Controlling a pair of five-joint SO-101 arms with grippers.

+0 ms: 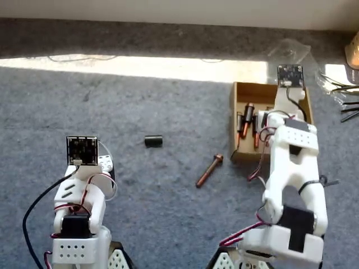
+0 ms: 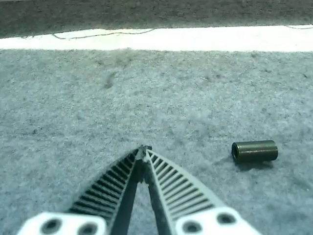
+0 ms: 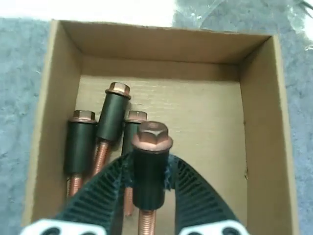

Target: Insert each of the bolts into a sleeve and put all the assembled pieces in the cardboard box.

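Hanging over the open brown cardboard box [image 3: 161, 44], the right arm [image 1: 293, 162] has its jaws clamped on a dark cylindrical sleeve with a copper-coloured hex bolt through it [image 3: 149, 171], held upright with the bolt head on top. To do this drop well, I'd say the arm should bring the piece down low inside the walls. It should aim for the bare cardboard at the three o'clock side of the box floor and part the jaws only once the piece is close to that floor. That way it should neither bounce out nor land across the others.

By my count there are four assembled pieces: the one in the jaws and three lying together [image 3: 113, 117] on the nine o'clock side of the box. Out on the grey carpeted table are one loose dark sleeve [image 1: 153, 141] and one loose copper-coloured bolt [image 1: 208, 171]. The bolt lies at about four o'clock from the sleeve, apart from it, between the sleeve and the box. That leaves one pair to join, I'd judge.

At roughly nine o'clock from the loose sleeve stands the left arm [image 1: 78, 207], its jaws pressed together with nothing between them.
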